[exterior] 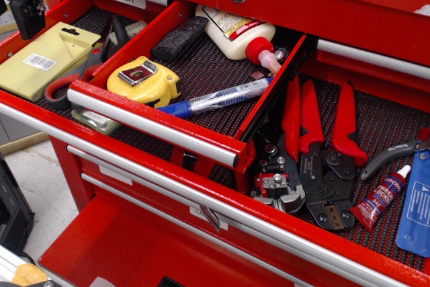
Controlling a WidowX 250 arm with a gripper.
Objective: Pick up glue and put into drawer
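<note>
The glue point(378, 200) is a small red tube with a white pointed cap and a blue band of lettering. It lies at the right of the wide open lower drawer point(222, 216), between the red-handled crimping pliers point(321, 166) and a flat blue packet point(415, 205). A black part that looks like my gripper point(24, 5) is at the far top left edge, far from the glue. Its fingers are mostly out of frame, so I cannot tell whether it is open or shut.
A smaller upper drawer point(151, 122) stands open and holds a yellow tape measure point(144, 80), a blue pen point(215, 99), a black block point(178, 38) and a large white bottle with a red cap point(235, 35). A yellow packet point(47, 58) and red-handled scissors point(80, 75) lie at left.
</note>
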